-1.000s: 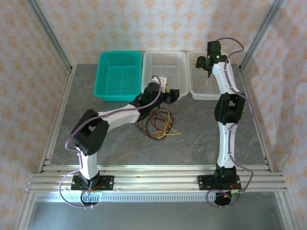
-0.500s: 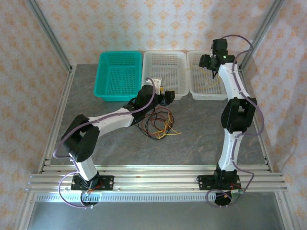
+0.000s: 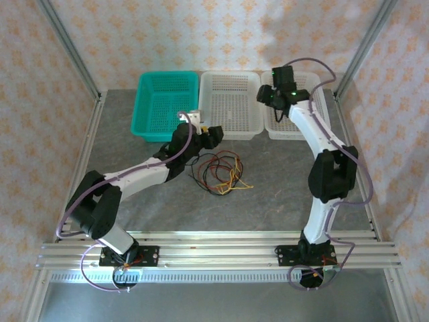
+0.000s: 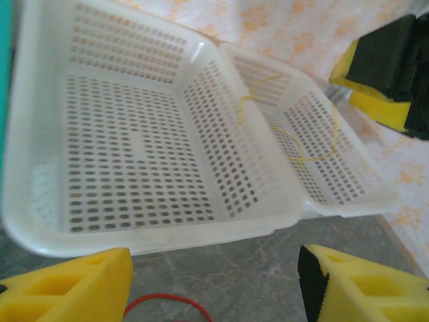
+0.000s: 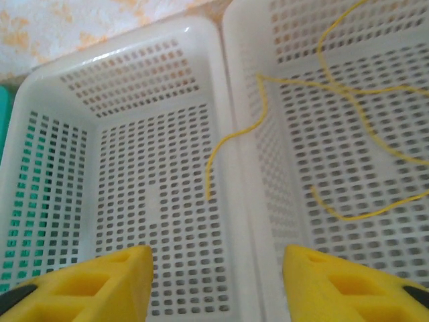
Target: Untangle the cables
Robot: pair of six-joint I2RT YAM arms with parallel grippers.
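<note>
A tangle of red, yellow and black cables (image 3: 218, 173) lies on the grey table in the middle. My left gripper (image 3: 203, 132) hovers just behind the tangle at the near wall of the middle white basket (image 3: 228, 75), open and empty (image 4: 214, 288). A red cable loop (image 4: 167, 302) shows under it. One yellow cable (image 5: 348, 87) lies in the right white basket (image 3: 293, 134), with an end (image 5: 214, 161) hanging over the shared rim into the middle basket. My right gripper (image 3: 270, 97) hangs open over that rim (image 5: 218, 285) and holds nothing.
A teal basket (image 3: 164, 104) stands at the back left, touching the middle white one. The three baskets line the far edge. Aluminium frame posts (image 3: 67, 60) and papered walls close in the sides. The right gripper's yellow pads (image 4: 372, 107) show beyond the right basket.
The left arm has swung left and drawn in a little, carrying its gripper left along the baskets' near edge. The right gripper has swung left, from over the right basket to the rim it shares with the middle one.
</note>
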